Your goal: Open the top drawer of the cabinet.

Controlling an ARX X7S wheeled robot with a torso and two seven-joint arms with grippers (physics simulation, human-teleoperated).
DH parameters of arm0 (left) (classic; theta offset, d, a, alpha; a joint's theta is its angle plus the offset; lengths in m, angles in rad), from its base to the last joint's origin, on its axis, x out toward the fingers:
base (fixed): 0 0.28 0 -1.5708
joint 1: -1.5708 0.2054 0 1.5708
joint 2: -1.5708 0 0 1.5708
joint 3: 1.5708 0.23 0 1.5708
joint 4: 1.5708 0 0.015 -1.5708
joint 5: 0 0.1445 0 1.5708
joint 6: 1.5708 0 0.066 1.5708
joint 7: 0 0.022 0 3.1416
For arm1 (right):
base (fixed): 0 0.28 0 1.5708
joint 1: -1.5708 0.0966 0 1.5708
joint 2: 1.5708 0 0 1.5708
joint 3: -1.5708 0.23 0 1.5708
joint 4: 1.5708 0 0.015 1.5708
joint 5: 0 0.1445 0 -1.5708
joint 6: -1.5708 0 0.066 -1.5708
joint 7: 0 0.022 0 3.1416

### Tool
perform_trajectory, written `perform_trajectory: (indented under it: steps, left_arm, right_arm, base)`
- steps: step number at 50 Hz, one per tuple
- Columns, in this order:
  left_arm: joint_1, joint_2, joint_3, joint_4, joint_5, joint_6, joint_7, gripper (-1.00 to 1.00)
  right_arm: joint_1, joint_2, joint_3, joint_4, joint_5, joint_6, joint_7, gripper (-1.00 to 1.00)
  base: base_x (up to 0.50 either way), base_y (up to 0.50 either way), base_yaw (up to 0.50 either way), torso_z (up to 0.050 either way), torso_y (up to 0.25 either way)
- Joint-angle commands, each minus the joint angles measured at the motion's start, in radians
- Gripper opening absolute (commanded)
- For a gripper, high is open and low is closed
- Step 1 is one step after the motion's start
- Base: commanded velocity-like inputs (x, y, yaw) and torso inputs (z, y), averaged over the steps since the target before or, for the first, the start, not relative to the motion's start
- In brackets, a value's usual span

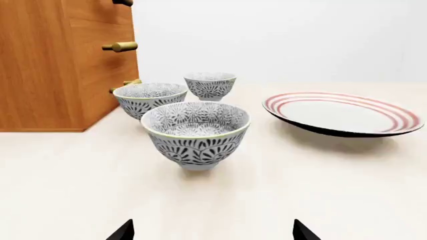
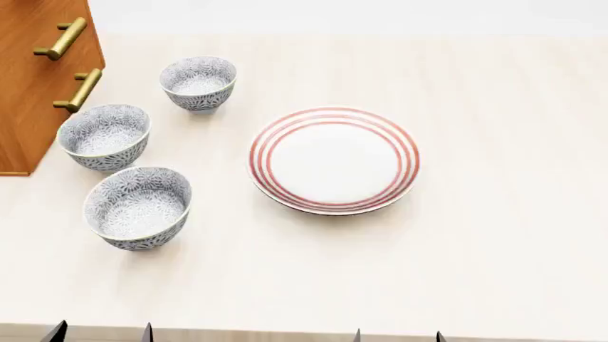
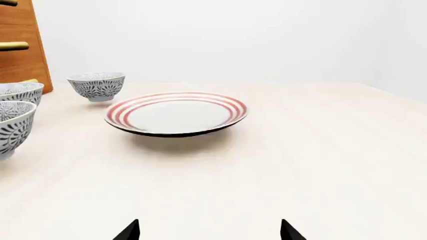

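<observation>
The orange-brown cabinet (image 1: pixel 47 65) (image 2: pixel 28 78) stands at the table's far left, its drawer fronts facing right. Brass bar handles (image 1: pixel 121 46) (image 2: pixel 62 37) stick out of those fronts. A higher handle (image 1: pixel 123 2) is cut by the frame edge. The cabinet's top runs out of every view, so I cannot tell which front is the top drawer. My left gripper (image 1: pixel 213 232) (image 2: pixel 102 335) is open and empty near the table's front edge, well short of the cabinet. Beside it to the right, my right gripper (image 3: pixel 209 231) (image 2: pixel 398 336) is open and empty too.
Three patterned bowls (image 2: pixel 139 206) (image 2: pixel 105 137) (image 2: pixel 198 83) stand in a triangle in front of the cabinet's handles. The nearest bowl (image 1: pixel 195 131) lies straight ahead of my left gripper. A red-striped plate (image 2: pixel 334 159) (image 3: pixel 176 113) sits mid-table.
</observation>
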Motion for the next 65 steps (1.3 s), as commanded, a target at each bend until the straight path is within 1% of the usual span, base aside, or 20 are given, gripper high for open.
perform_trajectory:
  steps: [1,8,12,17,18,22,26,29,32,39,44,48,54,61,65]
  left_arm:
    - [-0.002,-0.016,0.017,-0.003,-0.018,0.002,-0.018,1.00]
    - [-0.005,-0.038,0.049,-0.012,-0.010,0.001,-0.065,1.00]
    - [-0.002,-0.049,0.057,0.002,-0.026,0.006,-0.067,1.00]
    - [0.019,-0.060,0.057,0.051,-0.052,-0.010,-0.074,1.00]
    - [0.030,-0.059,0.052,0.085,-0.074,-0.031,-0.071,1.00]
    - [0.043,-0.067,0.068,0.108,-0.070,-0.036,-0.080,1.00]
    - [0.082,-0.077,0.094,0.244,-0.059,-0.074,-0.088,1.00]
    - [0.097,-0.084,0.098,0.316,-0.077,-0.104,-0.086,1.00]
    - [0.114,-0.095,0.102,0.428,-0.086,-0.136,-0.090,1.00]
    - [0.118,-0.115,0.094,0.612,-0.114,-0.230,-0.110,1.00]
    - [0.121,-0.126,0.088,0.714,-0.144,-0.270,-0.117,1.00]
    - [0.110,-0.137,0.072,0.816,-0.160,-0.332,-0.139,1.00]
    - [0.100,-0.151,0.052,0.912,-0.195,-0.381,-0.153,1.00]
    - [0.081,-0.160,0.028,0.994,-0.248,-0.445,-0.174,1.00]
    - [0.082,-0.164,0.032,0.983,-0.246,-0.430,-0.177,1.00]
  right_arm:
    - [0.000,0.015,-0.018,0.000,0.017,0.001,0.020,1.00]
    - [0.002,0.039,-0.038,0.008,0.048,-0.004,0.046,1.00]
    - [-0.007,0.045,-0.043,-0.014,0.062,0.000,0.060,1.00]
    - [-0.033,0.052,-0.044,-0.052,0.082,-0.001,0.077,1.00]
    - [-0.040,0.053,-0.047,-0.068,0.083,0.003,0.082,1.00]
    - [-0.052,0.058,-0.061,-0.109,0.077,0.021,0.100,1.00]
    - [-0.085,0.066,-0.085,-0.235,0.066,0.062,0.116,1.00]
    - [-0.093,0.075,-0.088,-0.296,0.068,0.089,0.126,1.00]
    - [-0.099,0.085,-0.093,-0.389,0.069,0.129,0.134,1.00]
    - [-0.102,0.105,-0.094,-0.560,0.075,0.217,0.153,1.00]
    - [-0.101,0.118,-0.091,-0.648,0.088,0.256,0.163,1.00]
    - [-0.089,0.129,-0.101,-0.749,0.086,0.321,0.174,1.00]
    - [-0.075,0.138,-0.111,-0.840,0.078,0.382,0.193,1.00]
    - [-0.062,0.152,-0.122,-0.891,0.057,0.415,0.211,1.00]
    - [-0.051,0.154,-0.130,-0.903,0.036,0.437,0.232,1.00]
  base:
    - [0.00,0.00,0.00,0.000,0.000]
    - [0.00,0.00,0.00,0.000,0.000]
    - [0.00,0.00,0.00,0.000,0.000]
    - [0.00,0.00,0.00,0.000,0.000]
    - [0.00,0.00,0.00,0.000,0.000]
    - [0.00,0.00,0.00,0.000,0.000]
    - [0.00,0.00,0.00,0.000,0.000]
    - [0.00,0.00,0.00,0.000,0.000]
    - [0.00,0.00,0.00,0.000,0.000]
    - [0.00,0.00,0.00,0.000,0.000]
    - [0.00,0.00,0.00,0.000,0.000]
    - [0.00,0.00,0.00,0.000,0.000]
    - [0.00,0.00,0.00,0.000,0.000]
    - [0.00,0.00,0.00,0.000,0.000]
    - [0.00,0.00,0.00,0.000,0.000]
